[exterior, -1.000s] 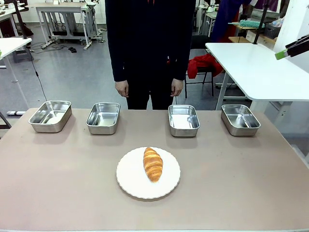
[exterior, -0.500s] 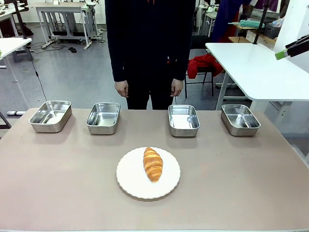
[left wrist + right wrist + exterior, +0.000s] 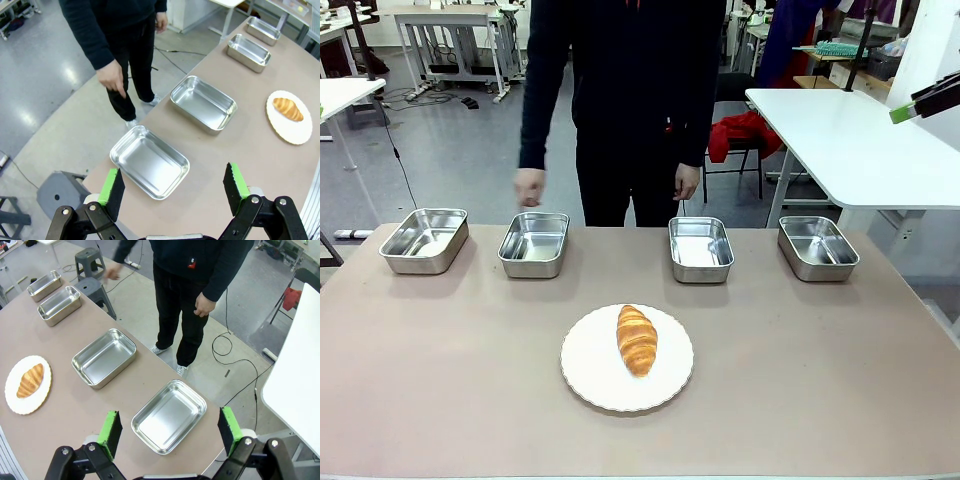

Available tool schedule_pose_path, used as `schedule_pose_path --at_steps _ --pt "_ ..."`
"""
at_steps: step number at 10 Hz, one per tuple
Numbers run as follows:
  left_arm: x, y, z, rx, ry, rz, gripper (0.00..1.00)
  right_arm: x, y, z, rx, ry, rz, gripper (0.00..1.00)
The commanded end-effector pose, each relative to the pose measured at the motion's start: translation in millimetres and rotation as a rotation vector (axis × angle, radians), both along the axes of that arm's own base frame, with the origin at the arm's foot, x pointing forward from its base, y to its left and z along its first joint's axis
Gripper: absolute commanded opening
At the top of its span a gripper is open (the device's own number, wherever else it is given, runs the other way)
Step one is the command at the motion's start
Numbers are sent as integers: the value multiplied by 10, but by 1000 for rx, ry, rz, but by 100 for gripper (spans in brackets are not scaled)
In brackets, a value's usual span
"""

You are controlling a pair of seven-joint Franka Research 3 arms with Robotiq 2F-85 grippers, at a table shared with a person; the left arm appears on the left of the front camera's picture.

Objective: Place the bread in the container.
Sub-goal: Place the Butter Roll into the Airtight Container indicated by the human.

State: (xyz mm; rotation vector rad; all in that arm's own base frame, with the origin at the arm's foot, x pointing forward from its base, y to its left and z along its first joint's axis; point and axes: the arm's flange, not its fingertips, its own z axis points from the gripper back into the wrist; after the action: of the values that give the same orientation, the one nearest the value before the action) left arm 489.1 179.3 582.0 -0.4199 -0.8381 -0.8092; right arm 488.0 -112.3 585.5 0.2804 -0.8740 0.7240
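Tan table (image 3: 820, 400), front view: croissant (image 3: 637, 340) on white plate (image 3: 590, 375), near centre; four steel pans (image 3: 533, 262) along far edge; person's hand (image 3: 529, 187) beyond second-left pan. Left wrist view: left fingers (image 3: 111, 187) spread, empty. Right wrist view: right fingers (image 3: 111, 432) spread, empty.

Left gripper (image 3: 172, 184) and right gripper (image 3: 170, 430) hover, jaws spread wide

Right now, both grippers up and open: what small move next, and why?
Probably lower the left gripper toward the croissant: it lies untouched on the plate, the jaws are open, and the person's hand hangs by the second pan from the left, on that arm's side.
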Motion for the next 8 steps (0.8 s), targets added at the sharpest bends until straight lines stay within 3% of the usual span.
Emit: schedule_pose_path --at_steps 1,8 --pt "4 -7 6 5 -8 -10 100 -3 -3 5 4 -2 -3 100" --pt "4 -7 6 5 -8 -10 100 -3 -3 5 4 -2 -3 100"
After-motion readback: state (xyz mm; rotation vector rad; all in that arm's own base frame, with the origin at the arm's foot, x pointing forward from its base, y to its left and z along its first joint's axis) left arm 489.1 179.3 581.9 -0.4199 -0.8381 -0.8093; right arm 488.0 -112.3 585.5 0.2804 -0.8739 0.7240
